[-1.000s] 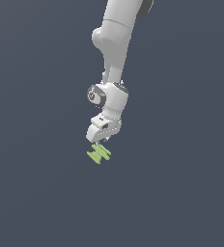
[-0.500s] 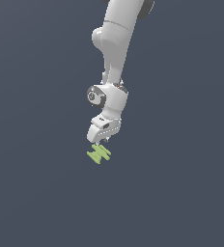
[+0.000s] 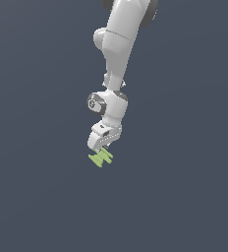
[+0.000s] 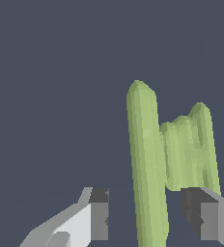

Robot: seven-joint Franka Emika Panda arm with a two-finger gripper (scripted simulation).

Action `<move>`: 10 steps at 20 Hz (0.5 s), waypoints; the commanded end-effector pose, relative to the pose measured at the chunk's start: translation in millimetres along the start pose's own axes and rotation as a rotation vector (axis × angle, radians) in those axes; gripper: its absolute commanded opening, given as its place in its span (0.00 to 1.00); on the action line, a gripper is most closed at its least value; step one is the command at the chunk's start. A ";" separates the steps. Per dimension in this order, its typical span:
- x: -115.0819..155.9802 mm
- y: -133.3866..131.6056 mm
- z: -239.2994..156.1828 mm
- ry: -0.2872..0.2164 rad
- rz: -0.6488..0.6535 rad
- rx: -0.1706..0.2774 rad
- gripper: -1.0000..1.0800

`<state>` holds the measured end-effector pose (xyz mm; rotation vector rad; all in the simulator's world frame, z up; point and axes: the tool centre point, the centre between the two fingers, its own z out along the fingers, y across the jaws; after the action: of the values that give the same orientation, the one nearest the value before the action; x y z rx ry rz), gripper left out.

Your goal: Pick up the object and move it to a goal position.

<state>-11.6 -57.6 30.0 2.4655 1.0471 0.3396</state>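
The object (image 3: pixel 101 157) is a small light-green ridged zigzag piece lying on the dark grey floor. My gripper (image 3: pixel 102 147) hangs directly over it, its fingers reaching down to the piece. In the wrist view the object (image 4: pixel 145 159) stands between the two fingers of my gripper (image 4: pixel 148 208). The right finger (image 4: pixel 201 217) sits close against the shorter ridges. A clear gap shows between the left finger (image 4: pixel 98 217) and the long ridge. The jaws are spread wider than the long ridge, so the gripper is open.
The plain dark grey floor (image 3: pixel 37 197) surrounds the piece on all sides. The white arm (image 3: pixel 118 59) comes down from the top of the exterior view.
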 end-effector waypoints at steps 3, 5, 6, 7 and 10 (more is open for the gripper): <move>0.9 0.7 3.4 0.001 -0.001 -0.001 0.62; 0.9 0.7 3.4 0.001 -0.001 -0.001 0.00; 0.9 0.7 3.4 0.001 -0.001 -0.001 0.00; 0.9 0.7 3.4 0.001 -0.001 -0.001 0.00; 0.9 0.7 3.4 0.001 -0.001 -0.001 0.00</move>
<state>-9.2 -58.4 27.5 2.4644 1.0476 0.3409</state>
